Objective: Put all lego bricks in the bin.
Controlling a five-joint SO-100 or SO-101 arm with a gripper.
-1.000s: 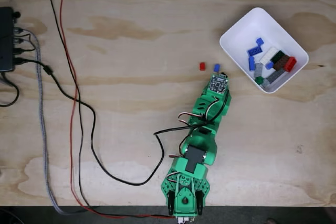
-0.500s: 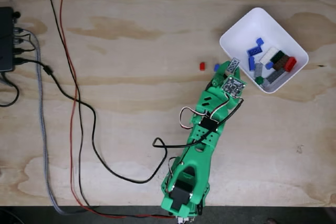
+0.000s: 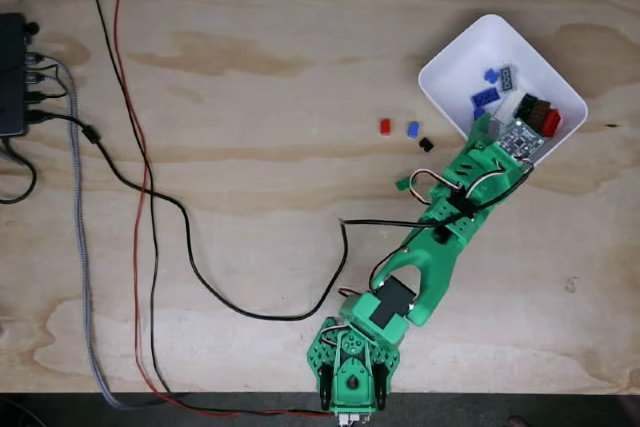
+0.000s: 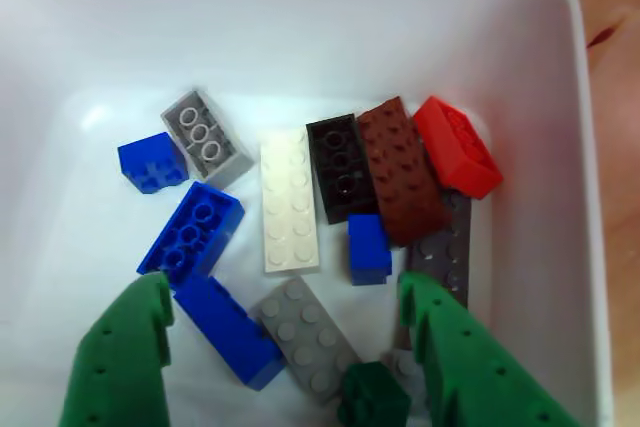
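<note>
A pale plywood bench (image 3: pixel 250 67) with wavy grain is lying under even light. Black, red and grey braided cables (image 3: pixel 140 197) are trailing across its left side, some from a black box (image 3: pixel 12 75) sitting at the edge.

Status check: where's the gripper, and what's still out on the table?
Gripper open over the bin, nothing held. Red brick, blue brick, black brick on the table left of it. Nothing blocking.
</note>
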